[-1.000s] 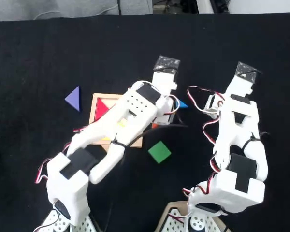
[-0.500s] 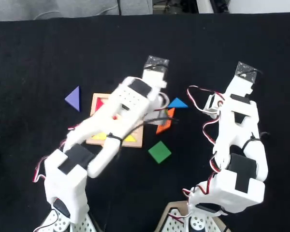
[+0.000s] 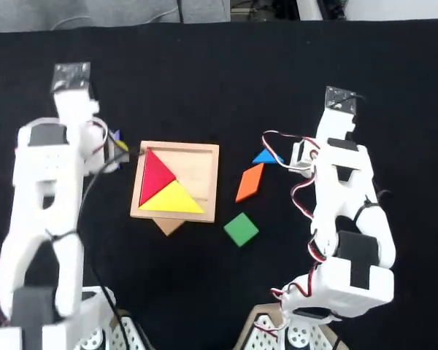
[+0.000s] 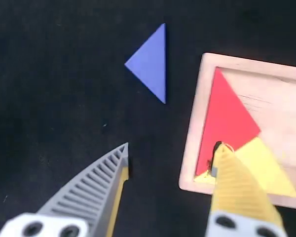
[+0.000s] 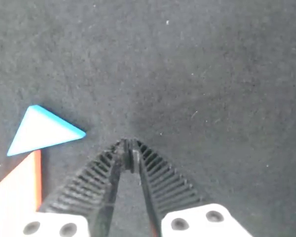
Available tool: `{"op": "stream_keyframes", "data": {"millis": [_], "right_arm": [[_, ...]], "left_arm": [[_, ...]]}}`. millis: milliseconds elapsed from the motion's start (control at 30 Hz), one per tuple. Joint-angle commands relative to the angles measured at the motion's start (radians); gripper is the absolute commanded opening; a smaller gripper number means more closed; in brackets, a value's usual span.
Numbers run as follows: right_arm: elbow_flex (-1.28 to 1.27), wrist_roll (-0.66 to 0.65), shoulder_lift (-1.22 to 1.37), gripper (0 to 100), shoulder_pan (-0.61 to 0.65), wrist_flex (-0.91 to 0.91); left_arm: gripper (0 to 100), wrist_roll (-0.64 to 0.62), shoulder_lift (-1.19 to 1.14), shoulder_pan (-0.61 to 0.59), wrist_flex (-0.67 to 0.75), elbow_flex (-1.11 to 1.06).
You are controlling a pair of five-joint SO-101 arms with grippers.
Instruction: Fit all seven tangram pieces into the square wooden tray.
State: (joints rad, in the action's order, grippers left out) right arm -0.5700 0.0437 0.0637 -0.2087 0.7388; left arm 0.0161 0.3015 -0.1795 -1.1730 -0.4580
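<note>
Green square (image 3: 241, 229), the nearest loose piece, lies flat on the table (image 3: 394, 65), just beside a tan triangle (image 3: 169, 227) that touches the tray's near edge. Next comes the tray (image 3: 177, 146): a red triangle (image 3: 157, 173) is seated along its left side and a yellow triangle (image 3: 174, 198) along its near side, and the far right half is bare wood. An orange parallelogram (image 3: 250, 182) lies between the tray and the right arm, with a light blue triangle (image 3: 265, 156) just beyond it. The right gripper (image 5: 129, 146) is pressed together and empty, near that triangle. Farthest, a violet triangle (image 4: 150, 61) lies just off the tray's left edge. The left gripper (image 4: 171, 146) is spread and empty, above the table between this triangle and the tray. Judgement: two of seven pieces are placed, and the step in hand is picking up the violet triangle. The next move calls for centring the spread fingers over it, descending, pinching across its edges, then turning it to suit the bare half.
</note>
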Motion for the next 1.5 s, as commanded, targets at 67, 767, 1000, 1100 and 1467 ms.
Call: {"op": "stream_keyframes", "data": {"millis": [67, 767, 1000, 1100, 1467], "right_arm": [[0.022, -0.02, -0.054, 1.1, 0.054, -0.014], [0.684, -0.175, 0.283, 1.1, 0.433, 0.488], [0.837, -0.149, 0.533, 1.1, 0.437, 0.496], [0.869, -0.152, 0.578, 1.1, 0.437, 0.496], [0.858, -0.281, 0.423, 1.1, 0.292, 0.595]], "left_arm": [[27, 0.011, 0.123, -0.054, 0.333, -0.366], [27, 0.083, 0.109, 0.013, 0.325, -0.575], [27, 0.083, 0.112, 0.039, 0.288, -0.576], [27, 0.084, 0.114, 0.085, 0.195, -0.572], [27, 0.075, 0.115, -0.128, 0.161, -0.447]]}}
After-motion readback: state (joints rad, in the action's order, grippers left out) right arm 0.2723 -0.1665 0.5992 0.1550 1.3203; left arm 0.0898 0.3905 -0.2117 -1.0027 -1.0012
